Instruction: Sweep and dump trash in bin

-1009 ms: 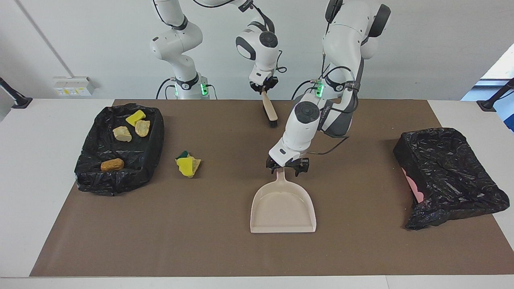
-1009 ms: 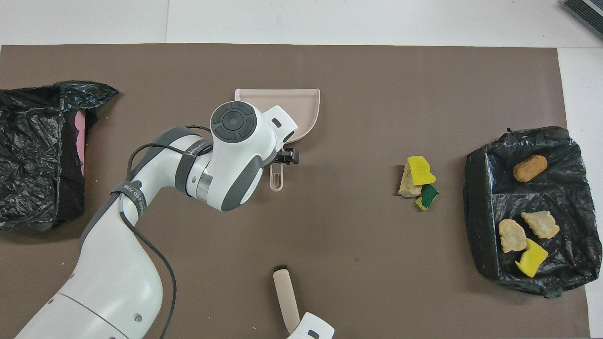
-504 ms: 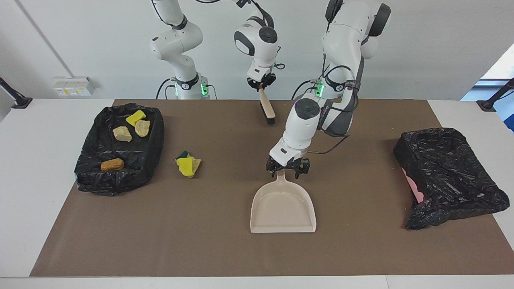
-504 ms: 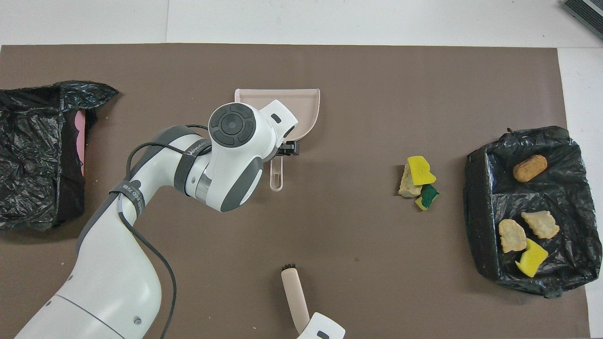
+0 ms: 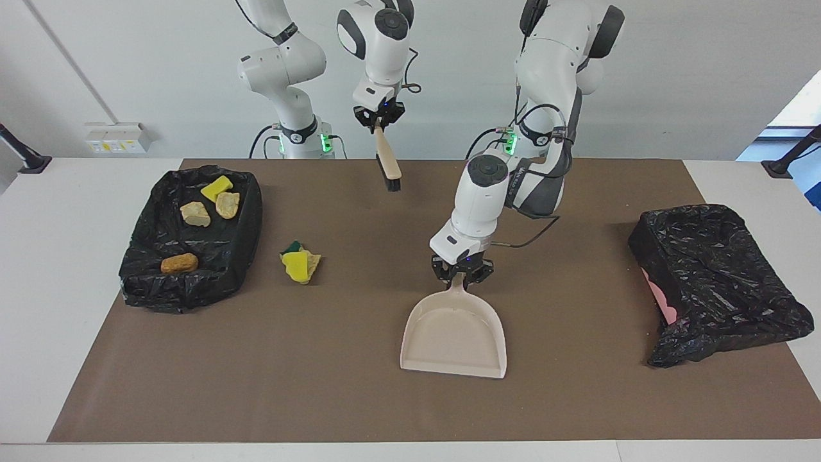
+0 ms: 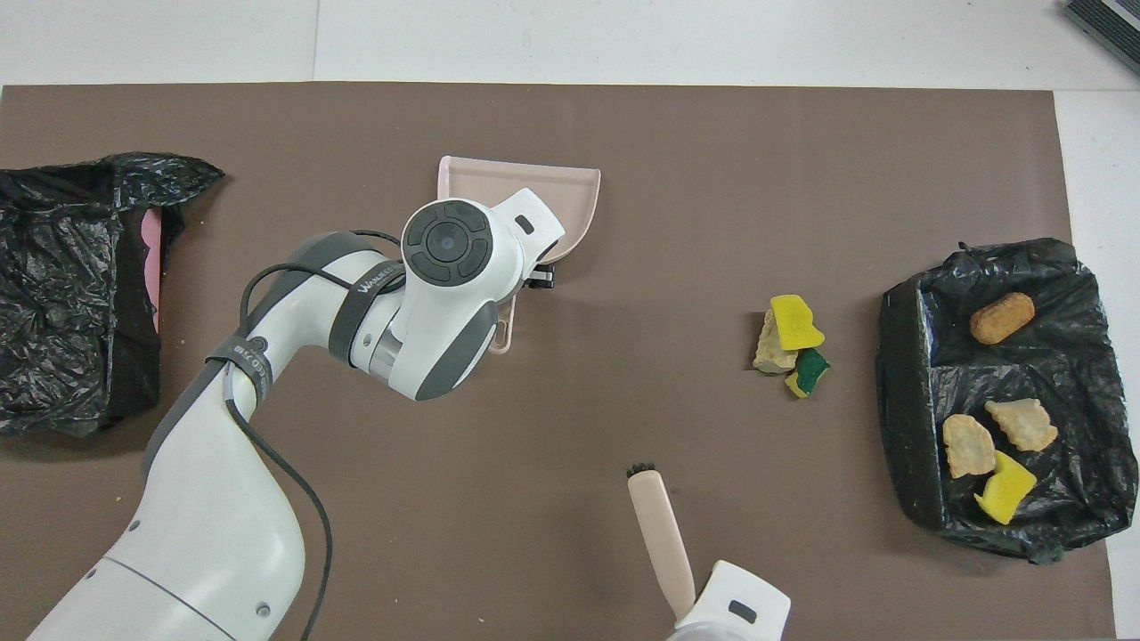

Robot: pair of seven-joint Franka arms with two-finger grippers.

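- Left pincer (image 5: 462, 277) is down at the beige plastic dustpan (image 5: 454, 337), fingers clamped on its handle; the pan lies just ahead of it on the brown tabletop (image 5: 359, 398).
- Right pincer (image 5: 380, 118) is up in the air, shut on the handle of the beige hand brush (image 5: 387, 159), bristles hanging below it.
- The trash: a loose heap of yellow, green-backed and tan sponge chunks (image 5: 299, 262) lies well off to the side of the left pincer, toward the right arm's end.
- Beside that heap, a black-lined tray (image 5: 192, 282) holds more sponge pieces (image 5: 208, 204); a crumpled black-bagged bin (image 5: 712, 282) lies at the left arm's end.
- Risks, I'd say: a grip that far back may let the pan tip or twist when lifted.
- A hard brush stroke might flick the light chunks past the pan lip.
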